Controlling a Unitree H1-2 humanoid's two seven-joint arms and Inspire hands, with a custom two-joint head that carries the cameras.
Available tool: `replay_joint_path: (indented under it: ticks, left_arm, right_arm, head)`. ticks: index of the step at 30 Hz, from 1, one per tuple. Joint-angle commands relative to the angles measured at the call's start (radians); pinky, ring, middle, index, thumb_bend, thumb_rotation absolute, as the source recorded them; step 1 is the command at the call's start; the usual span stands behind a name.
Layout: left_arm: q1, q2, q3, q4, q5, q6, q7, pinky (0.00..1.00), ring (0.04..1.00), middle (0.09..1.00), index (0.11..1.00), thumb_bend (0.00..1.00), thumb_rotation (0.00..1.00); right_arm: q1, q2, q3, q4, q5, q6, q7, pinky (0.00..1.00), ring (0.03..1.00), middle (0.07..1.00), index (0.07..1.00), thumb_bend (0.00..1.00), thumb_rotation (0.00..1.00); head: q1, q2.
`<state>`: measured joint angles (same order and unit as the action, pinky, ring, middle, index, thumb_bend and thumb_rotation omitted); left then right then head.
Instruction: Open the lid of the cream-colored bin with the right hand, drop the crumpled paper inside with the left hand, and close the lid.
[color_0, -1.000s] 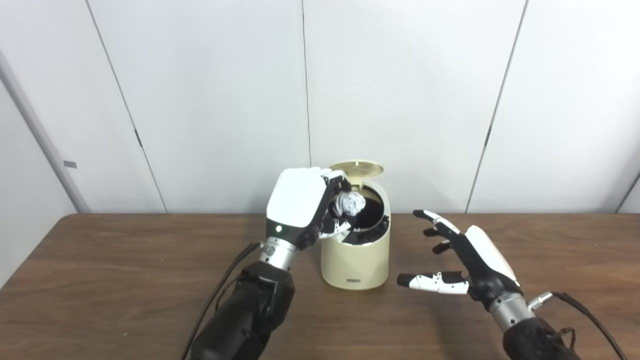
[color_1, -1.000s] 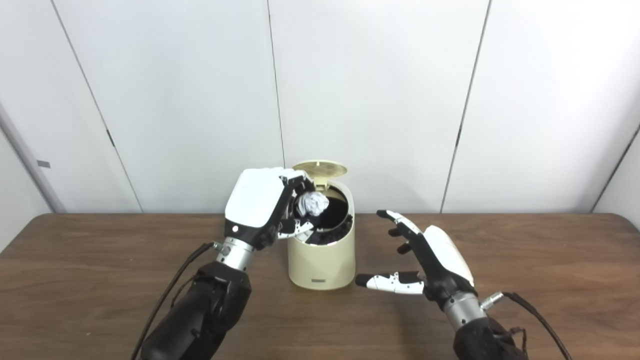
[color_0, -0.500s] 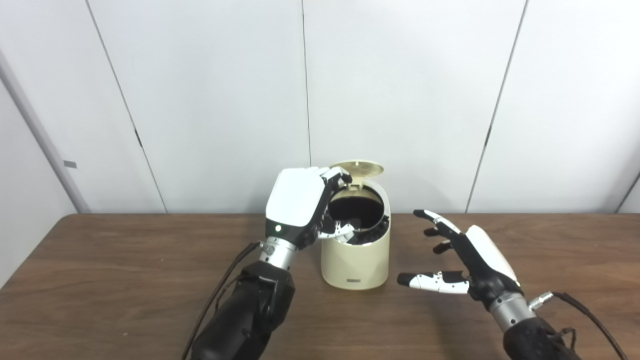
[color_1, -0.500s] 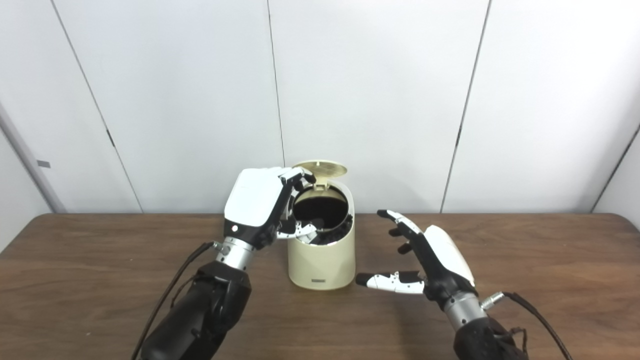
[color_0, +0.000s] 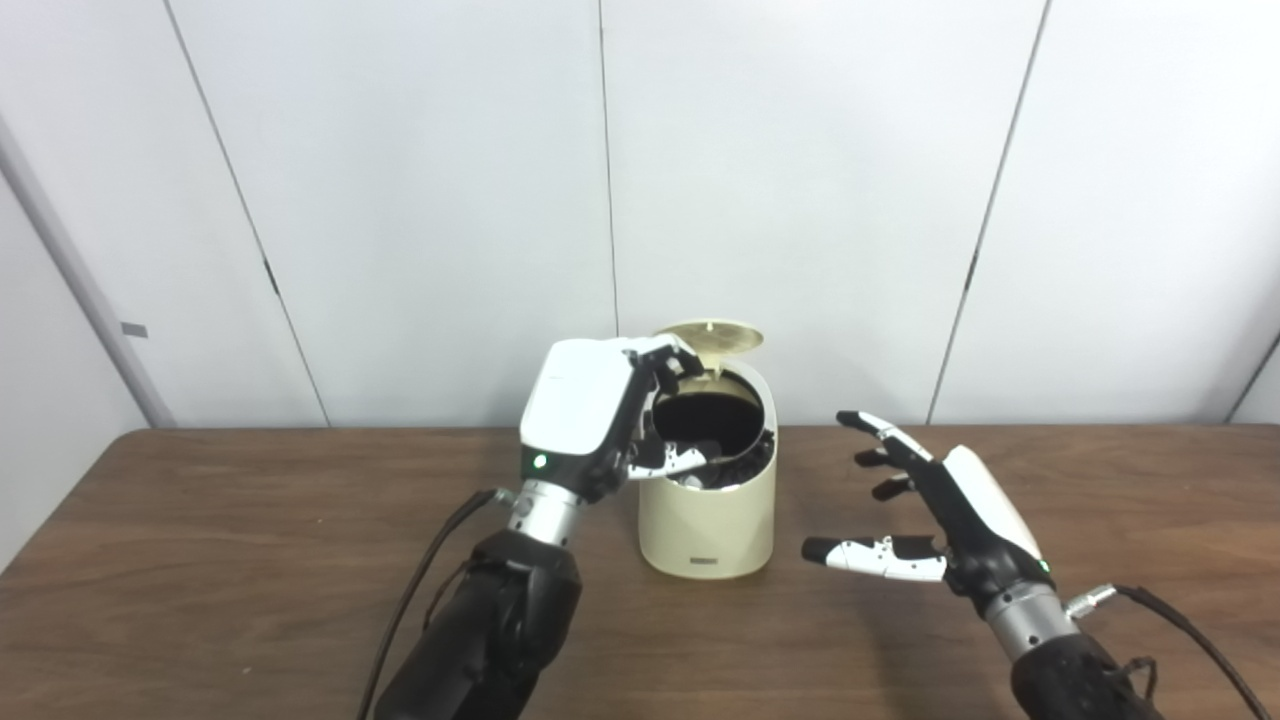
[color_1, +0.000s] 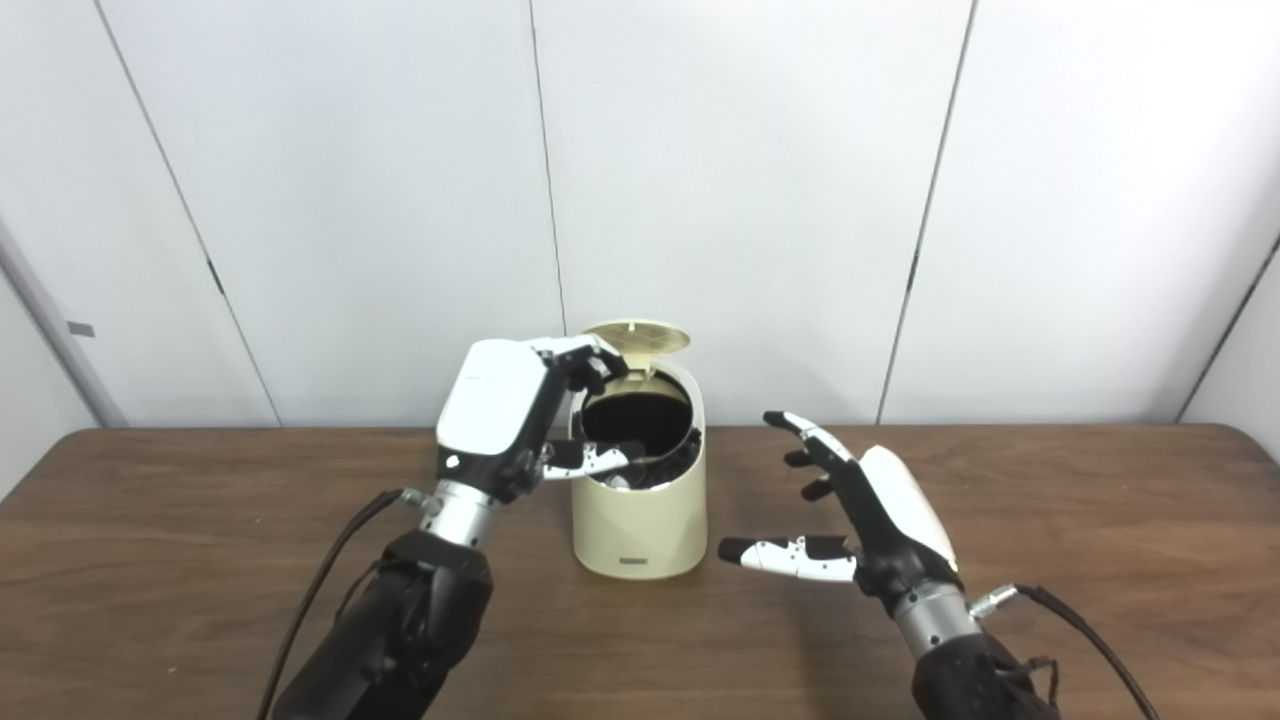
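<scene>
So our left hand (color_0: 585, 420) is up at the left side of the cream-colored bin (color_0: 708, 500), white back facing the cameras, fingers loosely parted with nothing between them. Its fingertips (color_0: 672, 361) curl over the back-left of the bin's opening, by the lid's hinge, and the thumb pokes across the front edge of the opening. As far as we can tell the hand is right at the rim, but whether it's actually touching isn't clear from either eye.

The bin's lid (color_0: 712, 337) is flipped up at the back, standing propped above the opening and tilted a bit toward the wall (color_0: 800, 200). We're looking straight into the mouth and it's just dark in there. The crumpled paper doesn't show anywhere in either view, so we can't say for sure where it's sitting; the hand isn't holding it, that much is visible.

Over on the other side, our right hand (color_1: 880, 520) hovers above the wooden table (color_0: 200, 560), just right of the bin and clear of it. It's spread wide, fingers fanned out pointing toward the far-left, thumb stretched out sideways toward the bin's base, holding nothing.

Cables (color_0: 420, 590) trail off both wrists, and the bin stands upright near the table's back edge, close to the white panelled wall.
</scene>
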<state>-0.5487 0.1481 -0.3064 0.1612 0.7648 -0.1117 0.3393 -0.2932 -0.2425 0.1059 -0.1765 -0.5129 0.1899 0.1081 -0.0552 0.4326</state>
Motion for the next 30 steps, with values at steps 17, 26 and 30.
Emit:
replay_joint_path:
  ticks: [17,26,30]
  left_arm:
    - [0.231,0.017,0.240,-0.267,-0.491,-0.062,-0.240,0.54,0.704,0.781,0.806,0.76,0.20]
    - [0.299,0.022,0.255,-0.275,-0.453,-0.021,-0.272,0.58,0.705,0.769,0.797,0.75,0.15]
    - [0.328,0.020,0.253,-0.262,-0.459,-0.021,-0.285,0.58,0.703,0.765,0.798,0.77,0.13]
  right_arm:
    - [-0.126,-0.019,-0.015,0.021,0.036,-0.112,-0.038,0.75,0.876,0.914,0.875,0.75,0.38]
    - [-0.227,-0.030,0.012,0.032,-0.037,-0.105,-0.027,0.78,0.862,0.883,0.849,0.76,0.46]
    - [-0.291,-0.028,0.022,0.033,-0.036,-0.072,0.002,0.66,0.803,0.882,0.861,0.77,0.47]
  head:
    - [0.000,-0.022]
    - [0.003,-0.028]
    - [0.004,-0.029]
